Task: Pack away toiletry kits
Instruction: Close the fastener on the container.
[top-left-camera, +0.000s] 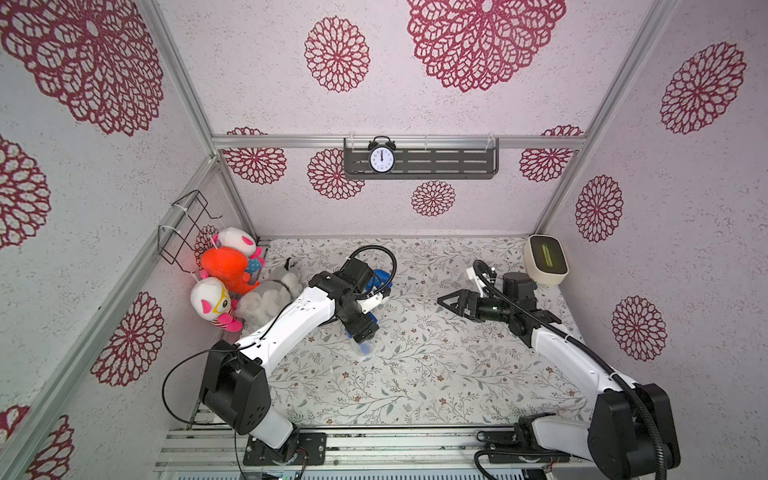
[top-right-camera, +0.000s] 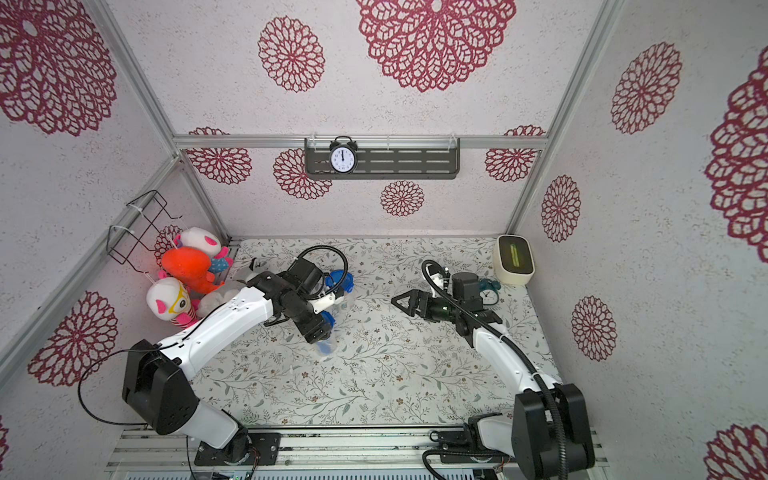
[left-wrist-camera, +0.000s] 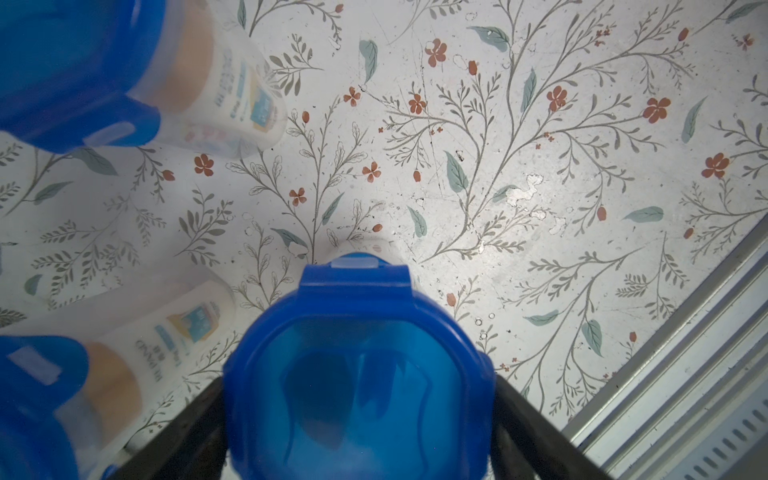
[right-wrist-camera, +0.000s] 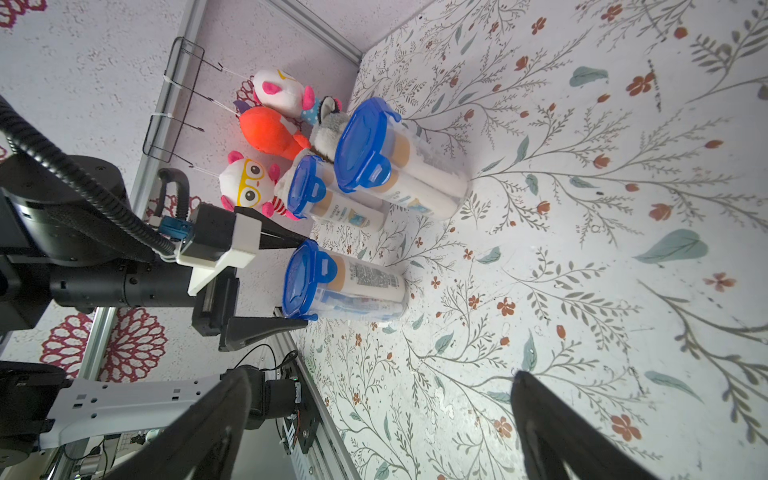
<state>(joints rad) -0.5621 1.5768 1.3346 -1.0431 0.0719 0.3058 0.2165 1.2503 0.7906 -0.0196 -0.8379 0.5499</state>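
Note:
Three toiletry kits stand upright on the floral table, each a clear cup with a blue lid. In the right wrist view they are a large near cup (right-wrist-camera: 399, 166), a middle cup (right-wrist-camera: 332, 199) and a third cup (right-wrist-camera: 345, 286). My left gripper (right-wrist-camera: 305, 282) reaches down over the third cup, one finger against each side of its lid (left-wrist-camera: 357, 374). A white orange-capped bottle and blue items show inside it. In both top views the left arm hides most of this cup (top-left-camera: 365, 349) (top-right-camera: 328, 345). My right gripper (top-left-camera: 446, 305) (right-wrist-camera: 380, 374) hangs open and empty over the table, to the right.
Plush toys (top-left-camera: 224, 282) are piled in the back left corner under a black wire basket (top-left-camera: 187, 226). A dark shelf (top-left-camera: 449, 162) on the back wall carries a black clock (top-left-camera: 381, 156). A white box (top-left-camera: 545, 259) and a small teal alarm clock (top-right-camera: 490, 291) sit back right.

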